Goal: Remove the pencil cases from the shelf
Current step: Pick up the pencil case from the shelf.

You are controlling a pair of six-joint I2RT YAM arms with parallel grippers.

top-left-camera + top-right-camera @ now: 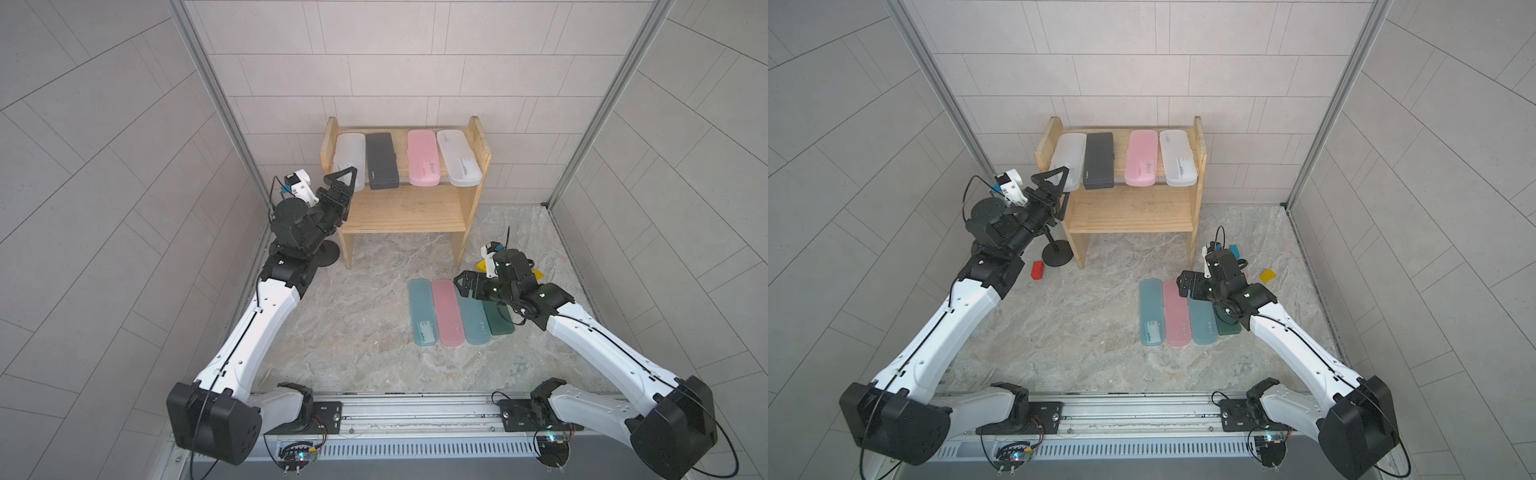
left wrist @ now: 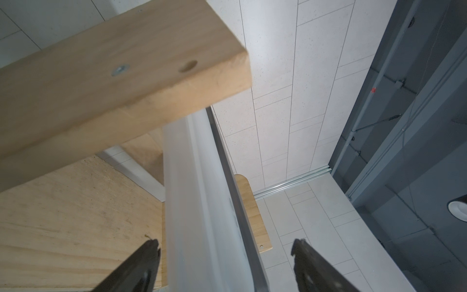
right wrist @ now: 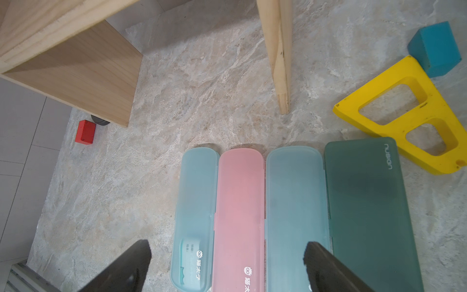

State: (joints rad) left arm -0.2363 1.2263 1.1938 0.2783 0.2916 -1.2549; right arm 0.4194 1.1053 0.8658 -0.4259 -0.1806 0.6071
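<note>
Currently on the shelf (image 1: 399, 208), upper tier: four pencil cases lying flat in a row, long axes running front to back, near ends poking just past the board's front edge. From the left: frosted case (image 1: 348, 151), black case (image 1: 381, 160), pink case (image 1: 422, 158), second frosted case (image 1: 459, 160), this last one skewed a little, near end toward the right side panel. Pale logo near the front of the black case, too small to read. Left pincer (image 2: 225, 249) at the near end of the frosted case, jaws apart, one finger on each side of its narrow edge, a clear gap on one side. Down on the bench (image 1: 353, 332): four more, side by side and touching, parallel, long axes front to back: teal case (image 3: 194, 202), pink bench case (image 3: 240, 202), second teal case (image 3: 295, 202), dark green case (image 3: 366, 215). All four translucent plastic. White "nusign" on the green one; white "猫太子" with a small face mark on the teal case and the pink bench case; a label card inside the teal case. Right pincer (image 3: 227, 249) low above these four, jaws wide, gripping nothing.
</note>
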